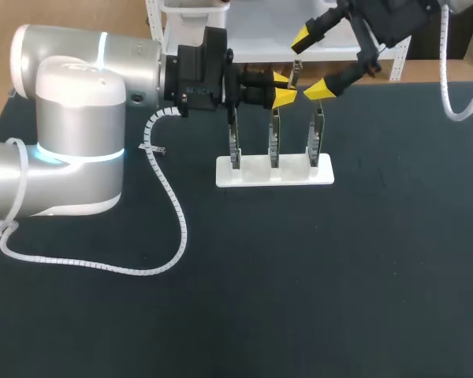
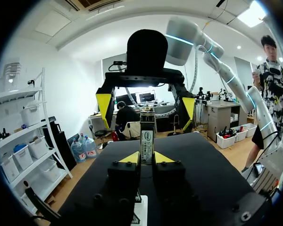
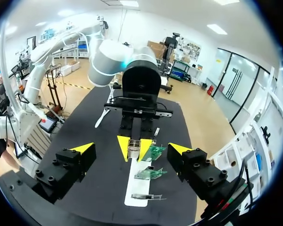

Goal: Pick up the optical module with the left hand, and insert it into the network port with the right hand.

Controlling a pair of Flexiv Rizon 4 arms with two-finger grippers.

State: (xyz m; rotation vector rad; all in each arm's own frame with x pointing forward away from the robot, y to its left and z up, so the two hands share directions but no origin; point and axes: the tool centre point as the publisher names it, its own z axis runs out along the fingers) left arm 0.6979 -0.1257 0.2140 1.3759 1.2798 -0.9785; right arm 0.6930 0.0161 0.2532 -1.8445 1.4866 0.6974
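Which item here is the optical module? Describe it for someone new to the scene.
On the dark table is a white stand holding three upright boards. Above it is the left hand, and the optical module is the slim labelled bar pinched between its yellow tips. Unlike the boards, it sits in no slot.

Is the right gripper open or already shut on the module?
Open. The right gripper has its yellow tips wide apart on either side of the optical module, which is pinched only between the left gripper tips.
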